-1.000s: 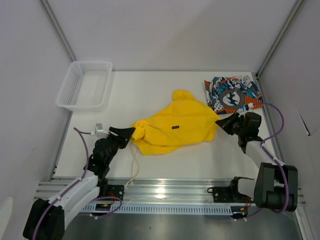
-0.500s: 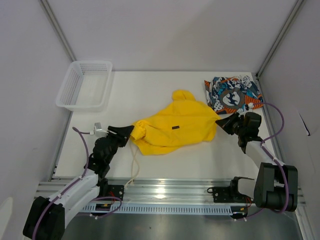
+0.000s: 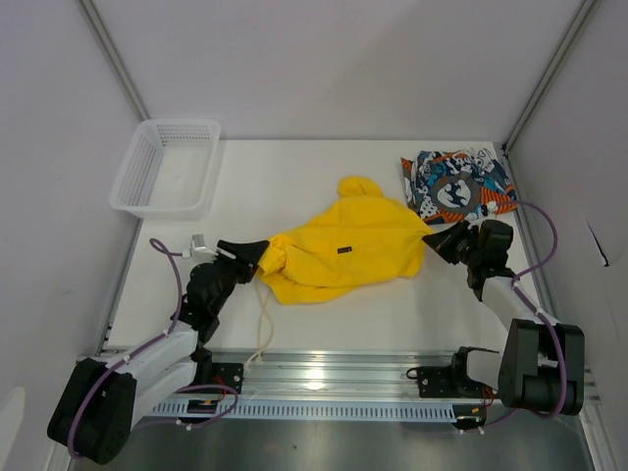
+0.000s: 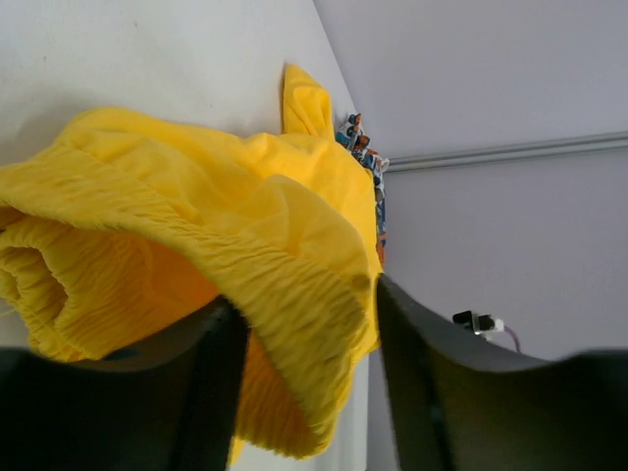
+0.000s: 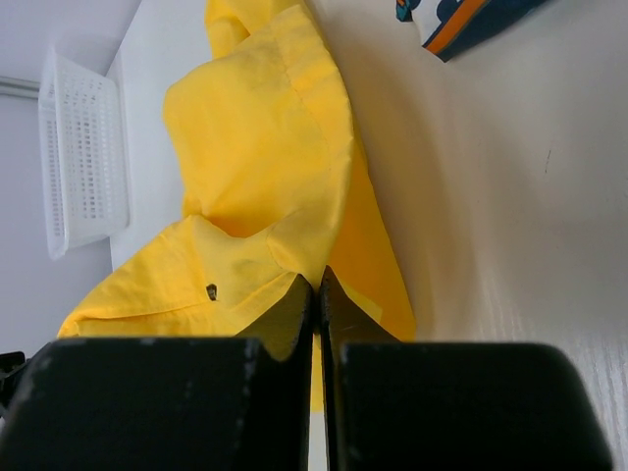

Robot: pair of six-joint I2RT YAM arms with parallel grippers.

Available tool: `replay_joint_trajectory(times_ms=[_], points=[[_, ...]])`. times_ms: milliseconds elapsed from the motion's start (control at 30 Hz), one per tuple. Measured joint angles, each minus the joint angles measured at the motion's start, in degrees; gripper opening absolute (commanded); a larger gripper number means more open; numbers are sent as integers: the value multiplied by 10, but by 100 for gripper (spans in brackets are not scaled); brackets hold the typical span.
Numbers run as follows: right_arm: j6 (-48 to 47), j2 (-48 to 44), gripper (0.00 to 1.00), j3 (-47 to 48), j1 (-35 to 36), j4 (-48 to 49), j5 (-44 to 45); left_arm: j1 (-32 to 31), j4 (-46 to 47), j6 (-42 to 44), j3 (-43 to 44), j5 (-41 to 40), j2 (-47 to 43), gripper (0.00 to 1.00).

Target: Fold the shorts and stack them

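- Yellow shorts (image 3: 343,250): rumpled heap, mid table (image 3: 294,177), plain bright cloth, white drawstring (image 3: 263,324) trailing toward me.
- Printed shorts (image 3: 456,184): smaller, blue-orange-black-white, lying far right, just beside the yellow pair.
- Left gripper (image 3: 260,257): jaws parted around the ribbed yellow waistband (I see a gap beside one finger).
- Right gripper (image 3: 432,238): closed tight, pinching the yellow hem.
- Basket (image 3: 137,186): white mesh, far left; its plain floor shows.
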Motion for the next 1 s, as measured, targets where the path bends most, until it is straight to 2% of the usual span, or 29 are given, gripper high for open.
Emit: replay_joint_trajectory(times_ms=[200,333,367,400,533,633,667,767,867,1000], points=[[0,0,0,0,1,0,0,0,13,2,3,10,5,24],[0,0,0,0,2,0,0,0,30,5,5,22,14,15],[0,0,0,0,2,0,0,0,34,6,5,25,15,4],[0,0,0,0,2,0,0,0,37,6,5,27,15,0],[0,0,0,0,2,0,0,0,29,14,7,36,8,0],[-1,0,0,0,2,0,0,2,-26,28,32,43,-11,10],[-1,0,0,0,2,-1,0,3,-49,35,50,46,-18,25],[-2,0,0,0,2,-1,0,8,-78,50,77,56,-40,44],[-3,0,0,0,2,-2,0,10,-94,57,81,68,-61,54],[-3,0,0,0,2,-4,0,10,-111,64,81,86,-51,58]])
